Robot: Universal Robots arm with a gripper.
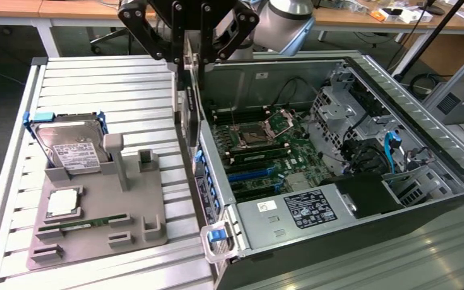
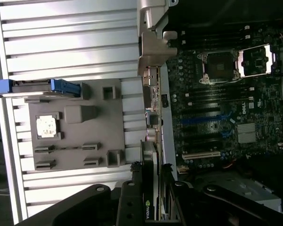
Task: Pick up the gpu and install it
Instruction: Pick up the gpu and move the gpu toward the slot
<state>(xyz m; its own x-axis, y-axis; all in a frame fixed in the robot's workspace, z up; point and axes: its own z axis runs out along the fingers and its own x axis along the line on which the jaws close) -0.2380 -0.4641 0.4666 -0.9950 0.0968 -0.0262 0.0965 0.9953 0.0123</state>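
Place: lab | signs: wooden desks point(image 1: 6, 7), slatted aluminium bench point(image 1: 95, 78), opened computer case point(image 1: 393, 254)

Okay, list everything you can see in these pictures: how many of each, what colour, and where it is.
gpu: one, black with a silver bracket, held edge-on over the case's side wall
computer case: one, grey and black, open, on the exterior view's right
motherboard: one, dark green, inside the case
hard drive: one, silver with a blue frame, upright at the tray's far end
processor chip: one, silver, flat in the tray
memory stick: one, green, lying in the tray's near part
tray: one, grey, on the table, on the exterior view's left
table: one, silver, slatted
gripper: one, black, closed on the gpu
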